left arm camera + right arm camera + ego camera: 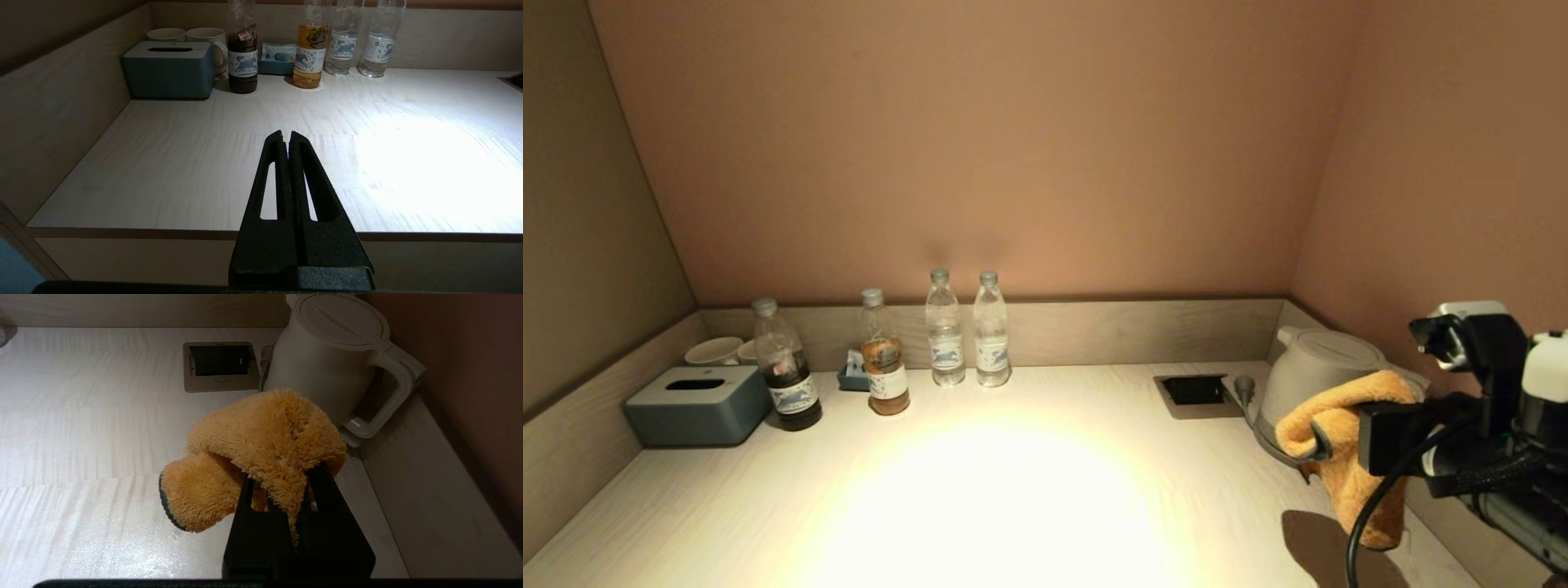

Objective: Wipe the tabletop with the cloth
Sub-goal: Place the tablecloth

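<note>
The left hand (286,136) hangs before the front edge of the bench (196,163), its two black fingers (273,175) pressed together. In the far left corner stands a grey-blue tissue box (169,71), two pale mugs (186,36) behind it. Along the back rim stand a dark-drink bottle (242,53), a small blue tray (278,59), an amber-drink bottle (309,55) and two clear water bottles (359,45).

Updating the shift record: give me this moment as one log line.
right gripper: shut on fluffy orange cloth, above pale wood-grain tabletop | left gripper: shut, parked | wiping: not started
</note>
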### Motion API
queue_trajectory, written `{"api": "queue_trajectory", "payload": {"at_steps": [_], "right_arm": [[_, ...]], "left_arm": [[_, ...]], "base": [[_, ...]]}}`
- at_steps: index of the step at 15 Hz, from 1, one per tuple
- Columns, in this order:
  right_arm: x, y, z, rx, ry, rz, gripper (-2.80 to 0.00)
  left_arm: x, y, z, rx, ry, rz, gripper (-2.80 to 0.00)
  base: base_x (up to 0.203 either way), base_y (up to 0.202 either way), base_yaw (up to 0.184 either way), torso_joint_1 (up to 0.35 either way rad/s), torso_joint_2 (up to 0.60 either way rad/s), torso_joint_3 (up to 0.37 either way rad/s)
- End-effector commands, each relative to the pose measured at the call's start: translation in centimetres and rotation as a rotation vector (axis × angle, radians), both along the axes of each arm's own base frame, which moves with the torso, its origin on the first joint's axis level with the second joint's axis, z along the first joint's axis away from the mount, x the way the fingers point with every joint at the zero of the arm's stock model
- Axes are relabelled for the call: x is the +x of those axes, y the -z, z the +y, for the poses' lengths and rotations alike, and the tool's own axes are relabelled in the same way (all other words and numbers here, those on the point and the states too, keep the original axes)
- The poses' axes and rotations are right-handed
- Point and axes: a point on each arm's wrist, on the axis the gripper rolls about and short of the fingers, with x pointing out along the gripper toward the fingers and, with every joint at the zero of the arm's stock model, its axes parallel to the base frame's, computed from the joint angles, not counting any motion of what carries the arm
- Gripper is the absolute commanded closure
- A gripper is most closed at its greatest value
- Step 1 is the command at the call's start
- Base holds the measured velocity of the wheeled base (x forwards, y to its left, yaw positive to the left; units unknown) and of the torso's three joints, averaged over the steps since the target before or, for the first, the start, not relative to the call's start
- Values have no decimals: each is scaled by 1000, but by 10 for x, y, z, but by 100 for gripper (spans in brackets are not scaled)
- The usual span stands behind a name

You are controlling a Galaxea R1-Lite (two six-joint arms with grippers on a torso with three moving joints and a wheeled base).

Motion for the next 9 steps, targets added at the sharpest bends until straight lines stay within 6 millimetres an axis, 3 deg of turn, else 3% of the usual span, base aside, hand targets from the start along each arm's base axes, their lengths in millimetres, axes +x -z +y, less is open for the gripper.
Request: {"api": "queue_trajectory", "payload": {"at_steps": [1, 4, 9], "right_arm": [[2, 1, -12, 1, 62, 2, 0], [14, 12, -41, 6, 215, 55, 0], [32, 21, -60, 14, 295, 77, 0]], "left_arm": [[0, 0, 0, -1, 0, 2, 0], [0, 0, 0, -1, 0, 2, 0], [0, 0, 0, -1, 0, 2, 0]], "base": [[0, 0, 0, 0, 0, 0], [0, 0, 0, 0, 0, 0], [0, 0, 0, 0, 0, 0]]}}
